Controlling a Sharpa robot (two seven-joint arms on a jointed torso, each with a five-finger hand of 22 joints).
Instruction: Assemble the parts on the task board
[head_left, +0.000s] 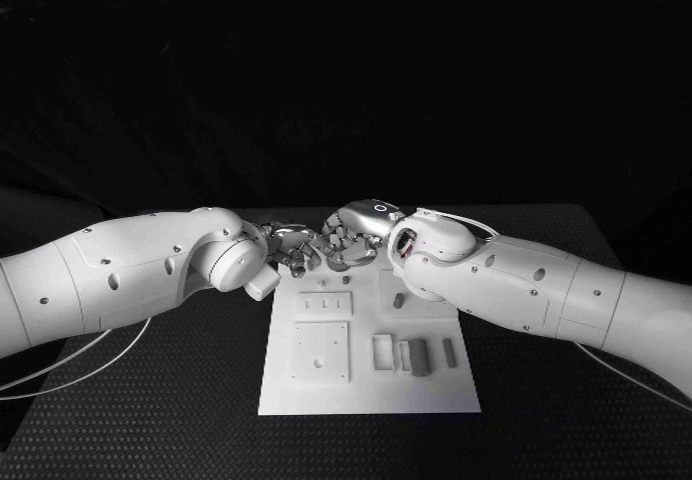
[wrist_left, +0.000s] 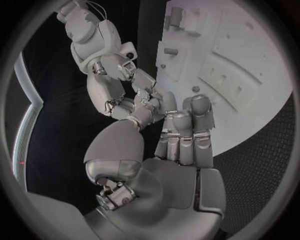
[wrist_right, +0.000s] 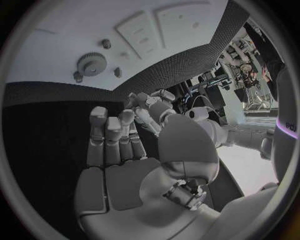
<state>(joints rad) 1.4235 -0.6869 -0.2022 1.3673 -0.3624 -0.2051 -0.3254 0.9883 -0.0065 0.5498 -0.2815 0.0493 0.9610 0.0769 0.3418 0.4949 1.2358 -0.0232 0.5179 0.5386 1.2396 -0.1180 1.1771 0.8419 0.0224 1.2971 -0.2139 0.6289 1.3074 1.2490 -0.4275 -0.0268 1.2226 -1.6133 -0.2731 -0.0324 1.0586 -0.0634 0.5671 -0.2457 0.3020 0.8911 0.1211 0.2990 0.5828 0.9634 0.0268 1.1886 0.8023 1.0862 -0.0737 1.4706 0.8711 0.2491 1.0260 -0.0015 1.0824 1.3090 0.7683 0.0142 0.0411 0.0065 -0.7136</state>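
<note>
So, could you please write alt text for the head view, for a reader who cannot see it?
Two white robot arms meet fingertip to fingertip above the far edge of a white task board on a black table, left hand facing right hand. Small grey parts stand on the board's right side.

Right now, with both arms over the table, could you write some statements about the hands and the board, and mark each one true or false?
1. The left hand and the right hand are close together at the far end of the task board. True.
2. The table is white. False: it is black; the board is white.
3. A gear lies on the board. True.
4. The right hand holds the gear. False: the gear lies on the board, apart from that hand.
</note>
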